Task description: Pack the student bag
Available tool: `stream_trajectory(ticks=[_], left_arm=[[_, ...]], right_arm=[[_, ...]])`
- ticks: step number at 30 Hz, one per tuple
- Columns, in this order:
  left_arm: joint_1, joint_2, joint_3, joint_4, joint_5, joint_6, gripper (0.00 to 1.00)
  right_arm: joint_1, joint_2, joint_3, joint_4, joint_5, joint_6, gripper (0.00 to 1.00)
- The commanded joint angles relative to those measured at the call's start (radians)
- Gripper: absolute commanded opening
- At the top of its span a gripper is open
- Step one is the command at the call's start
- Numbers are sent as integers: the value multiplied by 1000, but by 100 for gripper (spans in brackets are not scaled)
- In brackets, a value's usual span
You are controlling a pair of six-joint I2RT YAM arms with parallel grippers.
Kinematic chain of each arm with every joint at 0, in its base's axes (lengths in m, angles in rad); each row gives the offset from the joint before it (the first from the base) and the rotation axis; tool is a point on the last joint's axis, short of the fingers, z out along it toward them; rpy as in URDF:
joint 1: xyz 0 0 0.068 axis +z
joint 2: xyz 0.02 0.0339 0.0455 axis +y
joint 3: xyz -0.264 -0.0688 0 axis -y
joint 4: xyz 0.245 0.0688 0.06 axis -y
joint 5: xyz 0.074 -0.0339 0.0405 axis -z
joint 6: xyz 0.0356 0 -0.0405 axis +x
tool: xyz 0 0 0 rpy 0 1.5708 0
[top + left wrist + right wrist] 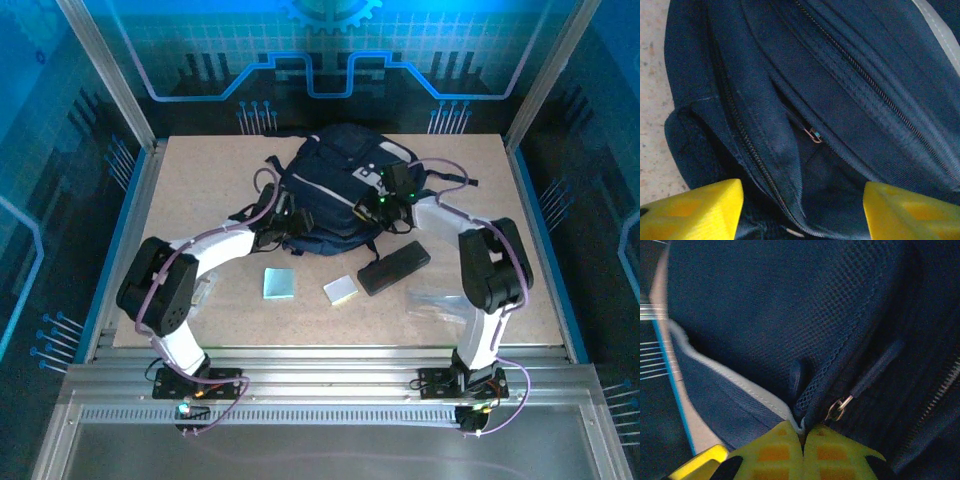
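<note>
Item 1, table (500, 200): pale speckled board carrying every item below. Item 2, student bag (340, 185): navy backpack lying flat at the middle of the far half, both arms reaching onto it from either side. A zipped pocket gapes slightly in the left wrist view, showing only dark lining; no contents can be made out, and I judge packing is not yet begun. Item 3, right gripper (802, 452): fingers pressed fully together on a lip of the bag's fabric where the mesh panel meets the seam, probably to lift that edge and hold a compartment open. Item 4, left gripper (802, 215): yellow fingers (705, 210) wide apart, straddling a fold beside a zip line near the bag's left side and gripping nothing, seemingly set to take the opposite edge. Item 5, black pencil case (393, 268): lying loose just in front of the bag, outside it. Item 6, light blue flat square (279, 284): loose, near the pencil case. Item 7, small pale block (341, 290): between those two, unpacked. Item 8, zip pull (839, 410): metal ring hanging just beside the right gripper's closed fingertips, not held.
</note>
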Motion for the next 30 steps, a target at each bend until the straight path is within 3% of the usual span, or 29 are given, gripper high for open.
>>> stream_trajectory(ticks=[1, 7, 14, 24, 30], left_arm=[[23, -78, 46, -37, 29, 3, 75], [40, -83, 60, 54, 42, -47, 75], [52, -5, 78, 146, 121, -128, 64], [79, 62, -24, 380, 46, -528, 65], [88, 82, -100, 470, 28, -676, 61]], right_arm=[[-35, -102, 32, 136, 3, -19, 0], [-41, -84, 40, 165, -33, 2, 0], [-91, -54, -9, 336, -119, 124, 0], [-104, -40, 22, 338, -135, 150, 0], [-106, -34, -4, 385, -142, 184, 0]])
